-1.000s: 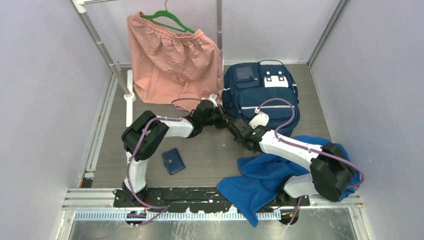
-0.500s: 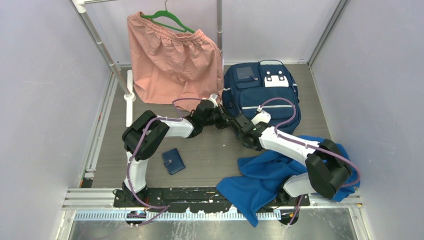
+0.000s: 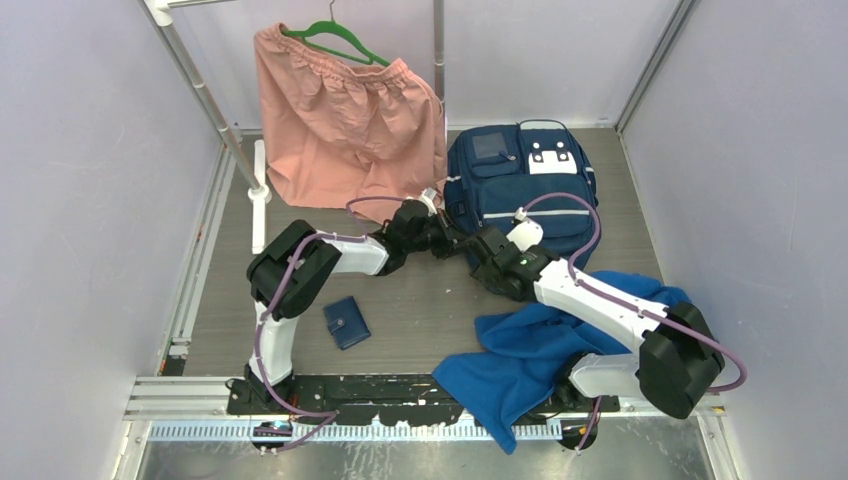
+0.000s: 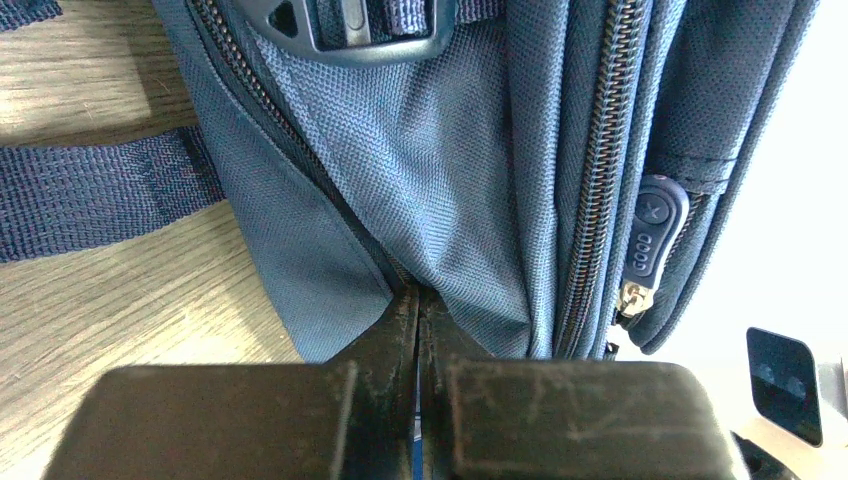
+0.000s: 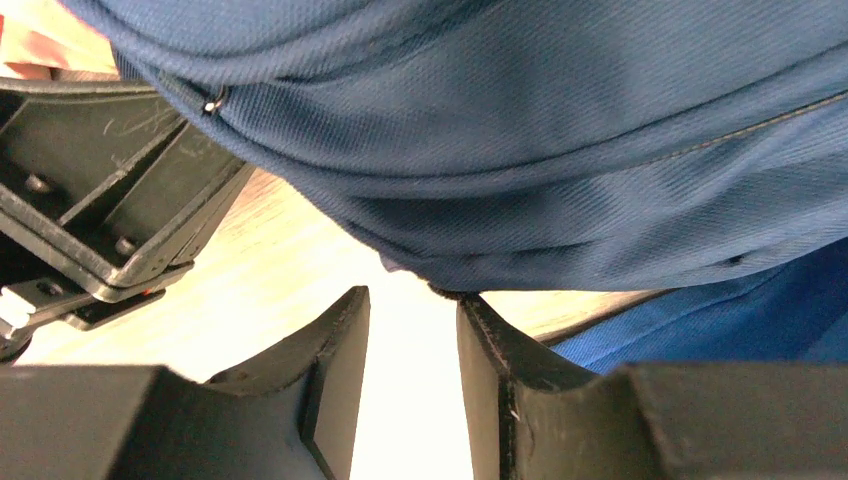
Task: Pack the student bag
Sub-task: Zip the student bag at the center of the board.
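The student bag point(image 3: 520, 185), navy with white stripes, lies flat at the back right of the table. My left gripper point(image 3: 452, 240) is shut on a fold of its fabric at the near left edge; in the left wrist view the jaws point(image 4: 418, 300) pinch the blue cloth beside a zip line, and the student bag point(image 4: 450, 170) fills the view. My right gripper point(image 3: 478, 248) sits just right of it at the same corner. It is open point(image 5: 413, 300), nothing between the fingers, the right fingertip point(image 5: 475, 312) touching the student bag's underside point(image 5: 520, 150).
Pink shorts point(image 3: 345, 120) hang on a green hanger from the rack at the back left. A royal-blue cloth point(image 3: 540, 350) lies under my right arm at the near right. A small navy wallet point(image 3: 346, 322) lies near the left arm. A strap point(image 4: 90, 195) trails on the table.
My right gripper has crept up toward the bag's near left corner while its elbow swung out to the right. The left gripper has held still, shut on the fabric.
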`<state>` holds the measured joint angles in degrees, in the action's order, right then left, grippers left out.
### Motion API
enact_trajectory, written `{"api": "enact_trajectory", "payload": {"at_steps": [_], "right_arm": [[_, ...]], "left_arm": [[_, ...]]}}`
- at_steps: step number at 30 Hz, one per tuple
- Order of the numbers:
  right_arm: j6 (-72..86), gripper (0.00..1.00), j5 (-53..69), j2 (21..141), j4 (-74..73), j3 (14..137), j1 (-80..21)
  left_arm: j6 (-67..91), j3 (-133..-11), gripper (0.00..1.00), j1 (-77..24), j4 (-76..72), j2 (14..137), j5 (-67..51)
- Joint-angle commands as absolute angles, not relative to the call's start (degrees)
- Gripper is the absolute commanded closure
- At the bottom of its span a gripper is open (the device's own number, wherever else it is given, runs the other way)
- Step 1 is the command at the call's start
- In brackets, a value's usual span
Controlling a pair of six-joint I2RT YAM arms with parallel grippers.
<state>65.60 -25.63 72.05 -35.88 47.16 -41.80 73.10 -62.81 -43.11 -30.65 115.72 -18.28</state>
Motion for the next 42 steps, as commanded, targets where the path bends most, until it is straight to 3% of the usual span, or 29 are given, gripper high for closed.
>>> {"api": "enact_trajectory", "payload": {"at_steps": [1,13,24,32,42], "right_arm": [[65.31,0.57,-22.32,72.03,-32.49,49.06,-42.76],[64.56,0.57,-27.27,74.78,-34.23,51.10,-43.32],[66.66,0.65,-31.51,81.82,-37.44,55.36,-43.16],[68.54,0.63,-33.94,81.97,-37.74,53.56,-42.77],[71.26,0.69,-35.73,78.46,-39.30,50.28,-42.32]], "left_arm": [[72.77,-65.11,1.00,-43.15,-34.19,115.94,-18.64],[71.19,-65.39,1.00,-42.76,-33.61,115.46,-19.65],[69.90,-65.36,1.00,-42.80,-33.61,115.15,-23.20],[70.31,-65.46,1.00,-42.81,-34.16,115.40,-23.64],[70.31,-65.54,1.00,-42.80,-34.19,115.40,-24.08]]}}
